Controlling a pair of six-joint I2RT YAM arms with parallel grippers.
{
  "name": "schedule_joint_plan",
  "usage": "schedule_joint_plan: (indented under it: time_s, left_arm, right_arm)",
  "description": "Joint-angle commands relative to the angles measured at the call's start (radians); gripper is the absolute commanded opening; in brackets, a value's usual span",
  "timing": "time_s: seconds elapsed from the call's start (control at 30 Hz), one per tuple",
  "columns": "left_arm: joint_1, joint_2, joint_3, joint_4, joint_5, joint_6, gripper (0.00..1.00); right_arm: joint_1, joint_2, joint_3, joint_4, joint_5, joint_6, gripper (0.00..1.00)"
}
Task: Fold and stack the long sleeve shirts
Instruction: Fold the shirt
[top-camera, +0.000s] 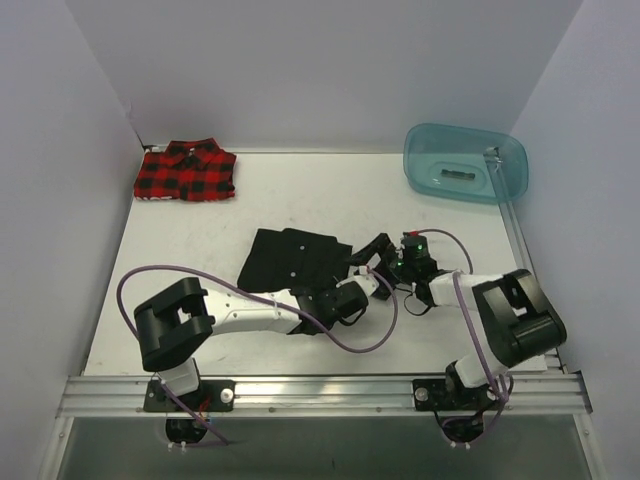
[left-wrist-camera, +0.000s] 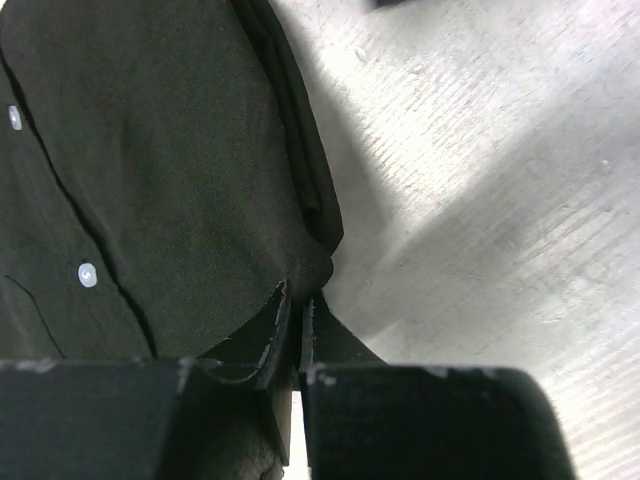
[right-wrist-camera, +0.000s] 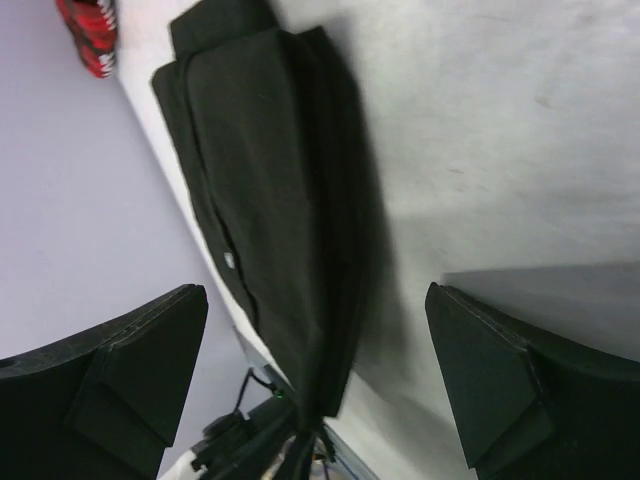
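The left wrist view showed the left end effector (left-wrist-camera: 300, 308) clenched on the edge of the black shirt (left-wrist-camera: 150, 150), a pinch the arm hid from overhead. The top view showed the folded red-and-black plaid shirt (top-camera: 186, 172) at the far-left corner of the bench (top-camera: 300, 190). The right end effector (right-wrist-camera: 315, 300) stood released beside the black shirt.

The far shirt (top-camera: 186, 171) is being kept far left on the counter (top-camera: 300, 195), the tub (top-camera: 465, 162) far right, the near shirt (top-camera: 295, 255) centrally.

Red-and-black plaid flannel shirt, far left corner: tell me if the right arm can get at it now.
Probably not: the red-and-black plaid shirt lies diagonally across the table, with the black buttoned shirt and left arm between.
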Motion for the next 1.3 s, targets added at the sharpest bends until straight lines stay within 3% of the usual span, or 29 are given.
schedule_joint_plan:
  time_s: [0.0,0.2,0.57,0.87,1.0,1.03,1.07,1.1,1.23,1.27]
  left_arm:
    - [0.003,-0.031,0.033,0.021,0.033,-0.044,0.06]
    - [0.006,-0.045,0.038,0.022,0.032,-0.079,0.06]
    - [0.045,-0.125,0.029,0.053,0.108,-0.151,0.06]
    - [0.023,-0.102,0.010,0.077,0.158,-0.191,0.07]
    - [0.025,-0.103,0.016,0.082,0.153,-0.208,0.10]
    - [0.025,-0.102,0.022,0.081,0.156,-0.217,0.13]
    - [0.026,-0.102,0.026,0.080,0.162,-0.223,0.24]
    - [0.026,-0.102,0.029,0.080,0.165,-0.231,0.26]
    - [0.052,-0.108,0.030,0.079,0.202,-0.278,0.41]
    - [0.063,-0.116,0.030,0.079,0.228,-0.286,0.48]
  right_arm:
    - [0.043,0.110,0.001,0.173,0.013,0.110,0.99]
    - [0.120,0.244,0.042,0.237,0.013,0.159,1.00]
    - [0.169,0.291,0.082,0.201,0.060,0.144,0.99]
    - [0.169,0.346,0.143,0.213,0.060,0.138,0.89]
    - [0.169,0.325,0.117,0.206,0.065,0.118,0.72]
    - [0.166,0.308,0.102,0.204,0.066,0.112,0.68]
    - [0.163,0.302,0.094,0.201,0.070,0.107,0.64]
    - [0.162,0.293,0.088,0.197,0.071,0.093,0.53]
    - [0.134,0.226,0.068,0.131,0.074,0.040,0.28]
    - [0.126,0.212,0.064,0.117,0.073,0.027,0.10]
